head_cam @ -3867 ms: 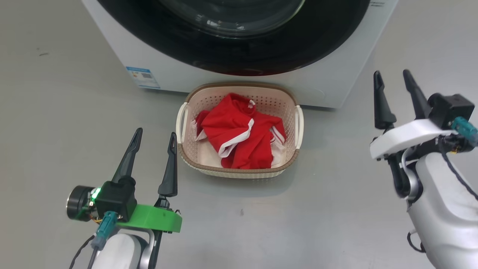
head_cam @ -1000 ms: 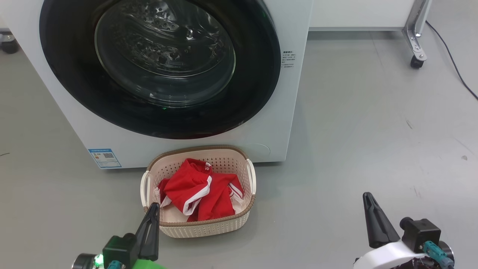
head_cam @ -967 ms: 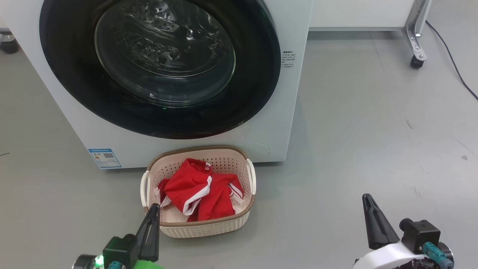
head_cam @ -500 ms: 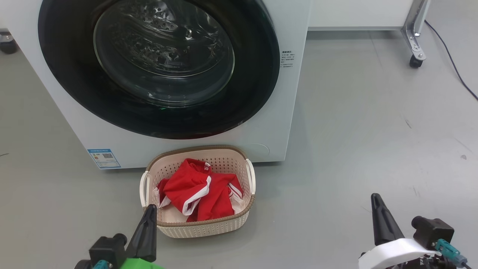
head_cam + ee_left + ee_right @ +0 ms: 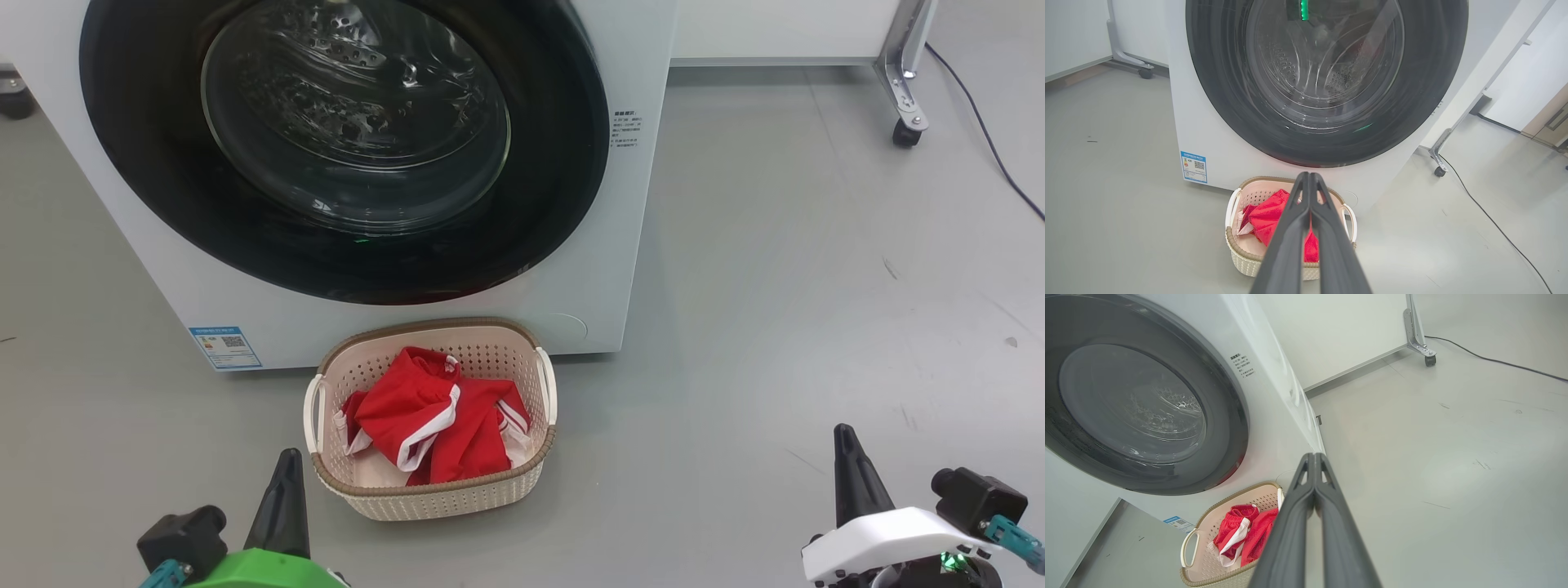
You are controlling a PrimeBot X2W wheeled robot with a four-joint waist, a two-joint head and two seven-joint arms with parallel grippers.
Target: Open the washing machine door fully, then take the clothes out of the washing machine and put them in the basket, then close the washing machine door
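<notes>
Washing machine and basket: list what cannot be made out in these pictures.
- Blue label, head view: print too small to read.
- Washing machine door, head view: top cut off by the picture's upper edge.
- Clothes, left wrist view: partly hidden behind the shut left gripper.
- Basket, head view: floor covered by the clothes.
- Drum, all views: reflections blur whether anything remains inside.

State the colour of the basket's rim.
The basket has a brown rim; the head view shows it best.
</notes>
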